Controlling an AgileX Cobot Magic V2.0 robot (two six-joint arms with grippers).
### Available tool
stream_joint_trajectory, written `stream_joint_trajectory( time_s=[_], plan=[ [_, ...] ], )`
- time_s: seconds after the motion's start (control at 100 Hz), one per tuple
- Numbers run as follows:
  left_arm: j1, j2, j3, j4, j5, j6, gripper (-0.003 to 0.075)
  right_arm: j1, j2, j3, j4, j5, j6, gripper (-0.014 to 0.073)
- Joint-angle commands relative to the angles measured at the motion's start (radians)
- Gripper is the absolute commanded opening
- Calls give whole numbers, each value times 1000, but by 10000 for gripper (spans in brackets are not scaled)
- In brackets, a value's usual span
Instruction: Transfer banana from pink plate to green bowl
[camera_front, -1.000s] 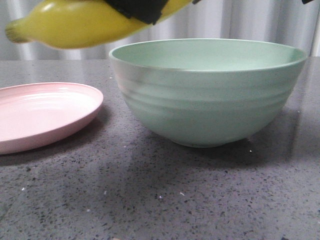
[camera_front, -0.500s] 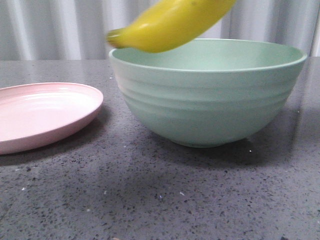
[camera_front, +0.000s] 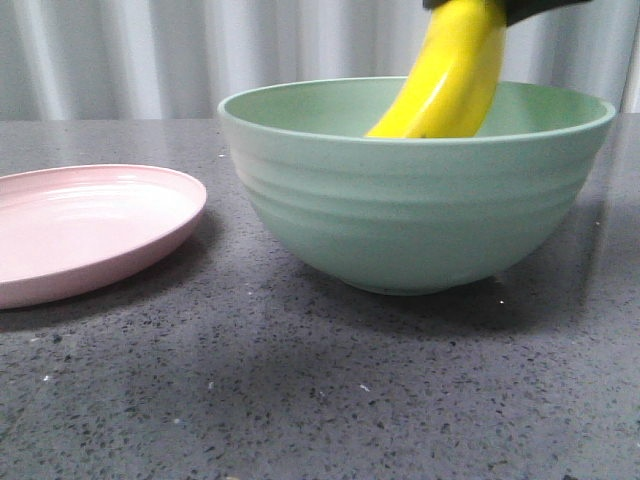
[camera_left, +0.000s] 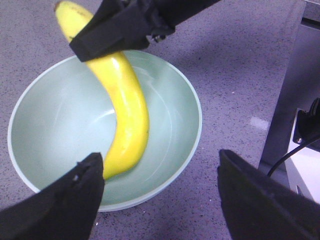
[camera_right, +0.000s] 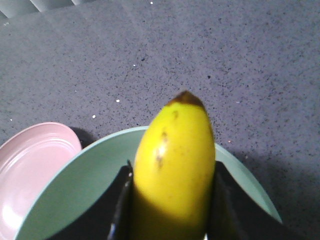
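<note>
The yellow banana (camera_front: 452, 80) hangs steeply, its lower end inside the pale green bowl (camera_front: 410, 210). My right gripper (camera_front: 500, 8) is shut on the banana's upper part, above the bowl's right half. In the right wrist view the banana (camera_right: 172, 150) sits between the gripper's (camera_right: 172, 180) two fingers, over the bowl (camera_right: 75, 195). In the left wrist view the banana (camera_left: 127, 115) is in the bowl (camera_left: 55, 125), held by the right gripper (camera_left: 120, 27). My left gripper (camera_left: 157, 155) is open and empty above the bowl's edge. The pink plate (camera_front: 80, 225) lies empty to the left.
The grey speckled table (camera_front: 320, 390) carries the plate and bowl. A pale curtain (camera_front: 150, 60) hangs behind. In the left wrist view a metal frame post and a white box with a black cable (camera_left: 305, 165) stand beside the table.
My right gripper has carried the banana rightward from above the bowl's left rim to over the bowl. The banana has tilted steeply and its lower end has gone down into the bowl.
</note>
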Motion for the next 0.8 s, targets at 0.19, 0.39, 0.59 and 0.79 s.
stream_joint_trajectory(
  time_s=[0.19,0.39,0.59,0.79],
  plan=[
    [1,-21,-34,-30,-75,0,449,-5,-15,-37,-75,-108,-15,336],
    [1,-21,-34,-30,-79,0,448,-5,-44,-37,-131,-130,-15,334],
    [1,-21,-34,-30,-89,0,365,-5,-121,-37,-219,-121,-15,333],
    [1,-38,-34,-32,-91,0,155,-5,-218,-37,-235,-54,-15,246]
  ],
)
